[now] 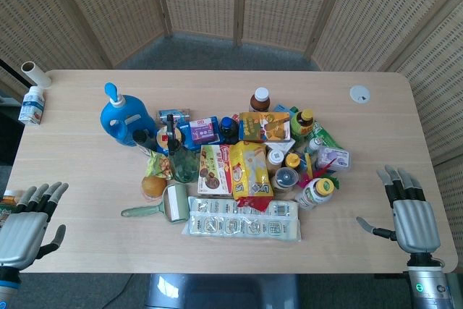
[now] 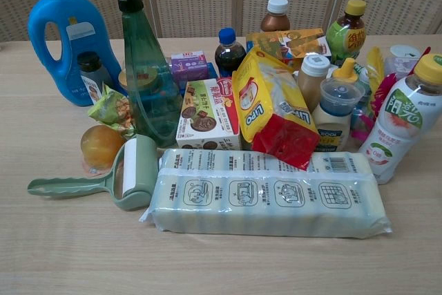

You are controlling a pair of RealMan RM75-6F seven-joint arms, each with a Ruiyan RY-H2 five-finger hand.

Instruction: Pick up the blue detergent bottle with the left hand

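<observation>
Detergent bottle [image 1: 123, 119], blue with a white pump top, stands upright at the far left edge of the clutter on the worktop [image 1: 79, 179]; in the chest view it rises at the far left, just beside a green spray bottle [image 2: 145, 81]. Left robot hand [image 1: 29, 226] hovers at the near left corner, fingers spread and holding nothing, well apart from the bottle. Right robot hand [image 1: 410, 211] hovers at the near right edge, fingers likewise apart and holding nothing. Nearer in the pile, a green lint roller [image 2: 114, 177] lies beside a long clear packet [image 2: 266, 202].
</observation>
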